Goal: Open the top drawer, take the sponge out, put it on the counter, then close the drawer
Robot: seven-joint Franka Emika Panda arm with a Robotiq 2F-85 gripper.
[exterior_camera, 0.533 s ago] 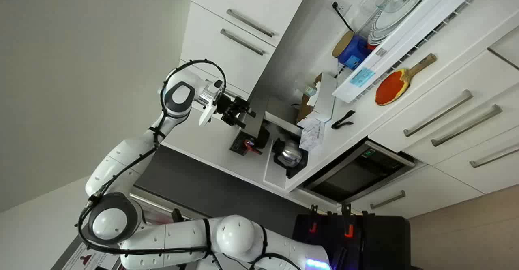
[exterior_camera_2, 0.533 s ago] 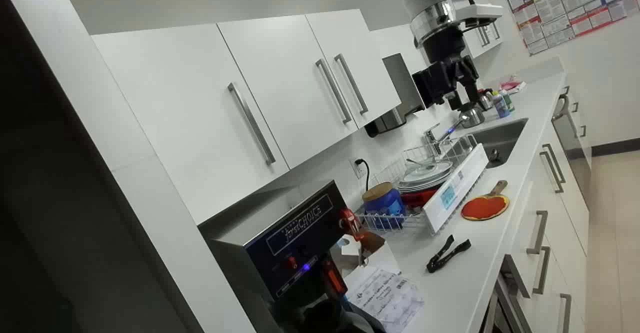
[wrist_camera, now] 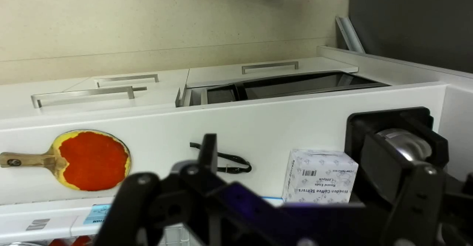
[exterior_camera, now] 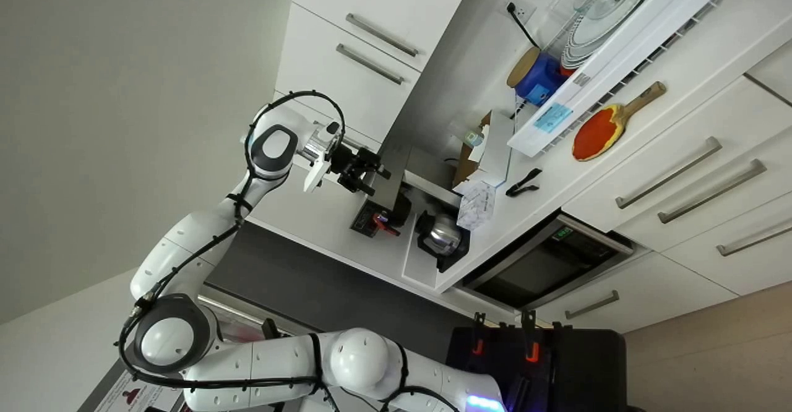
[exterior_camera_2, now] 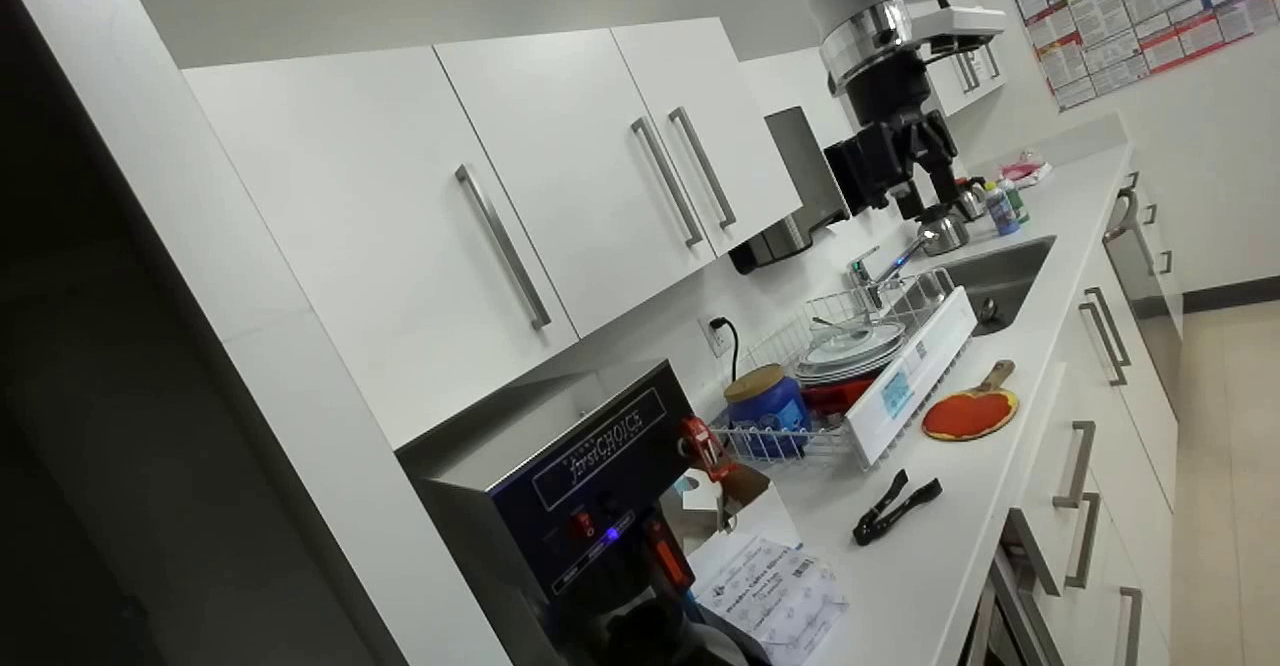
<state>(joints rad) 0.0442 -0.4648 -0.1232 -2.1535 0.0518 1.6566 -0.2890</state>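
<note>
Hanging above the level of the bench (wrist_camera: 159, 139), well apart from the red-faced paddle (wrist_camera: 75, 161), the fingers (wrist_camera: 209, 148) stand wide; in the wrist view a box of coffee stirrers (wrist_camera: 321, 177) shows beyond the gap between them.

The paddle lies flat on the bench, directly above the top drawer (exterior_camera: 674, 155). The drawer front sits below the bench edge, on the floor side of the paddle, and appears closed; its interior is hidden. The position of the sponge cannot be determined from these views.

On the wall side of the paddle, a white panel (exterior_camera_2: 925, 366) stands on edge between it and the dish rack (exterior_camera_2: 828, 441), obstructing that side. The rack holds plates (exterior_camera_2: 850, 356) and a tan-lidded blue container (exterior_camera_2: 768, 408). Past the handle end of the paddle is the sink (exterior_camera_2: 1010, 266). Past its rounded end lie black tongs (exterior_camera_2: 880, 522), legs spread. Farther out in the same direction stand the box and a dark-fronted steel machine (exterior_camera_2: 605, 481). The microwave (exterior_camera: 538, 270) is set under the bench, beside the top drawer, toward the rounded end of the paddle.
</note>
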